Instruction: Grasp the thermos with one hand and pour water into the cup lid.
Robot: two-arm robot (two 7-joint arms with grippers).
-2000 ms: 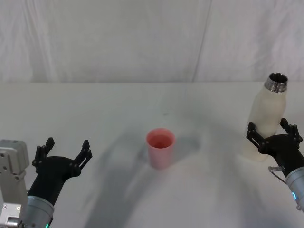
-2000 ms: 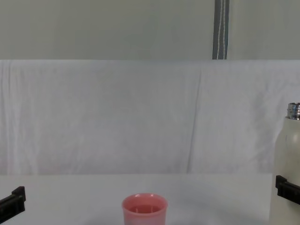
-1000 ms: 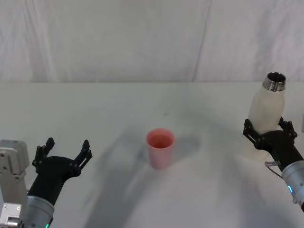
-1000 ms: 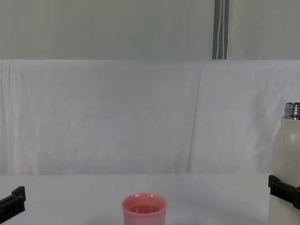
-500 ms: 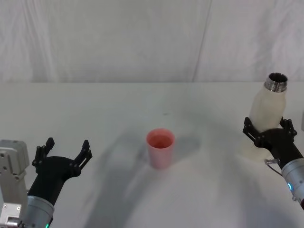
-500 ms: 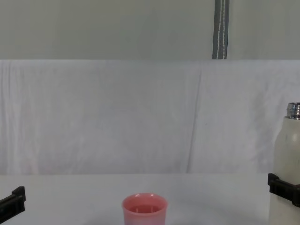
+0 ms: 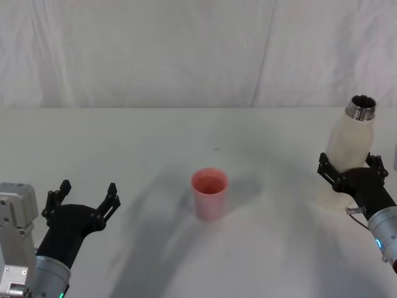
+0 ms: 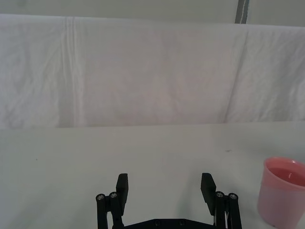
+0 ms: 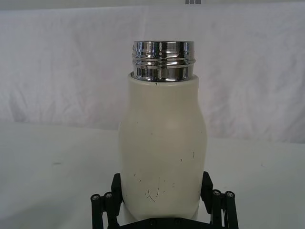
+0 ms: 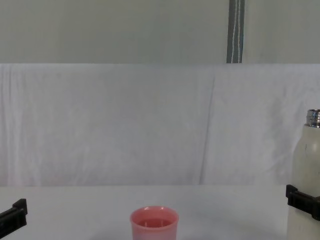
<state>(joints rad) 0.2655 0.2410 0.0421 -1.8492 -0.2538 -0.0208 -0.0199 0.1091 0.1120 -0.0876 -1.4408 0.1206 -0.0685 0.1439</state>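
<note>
While right gripper (image 7: pixel 351 171) has edged inward over two seconds, fingers now flank thermos (image 7: pixel 348 155) lower body at table's right. Bottle upright, not yet lifted. Cup lid (image 7: pixel 209 193) centre. Left gripper (image 7: pixel 87 197) spread, parked.

I see the cream-white thermos (image 7: pixel 348 156) upright at far right, steel neck uncapped, my right gripper (image 7: pixel 353 176) open round its lower body, and the pink cup lid (image 7: pixel 209 194) standing open mid-table, well apart
</note>
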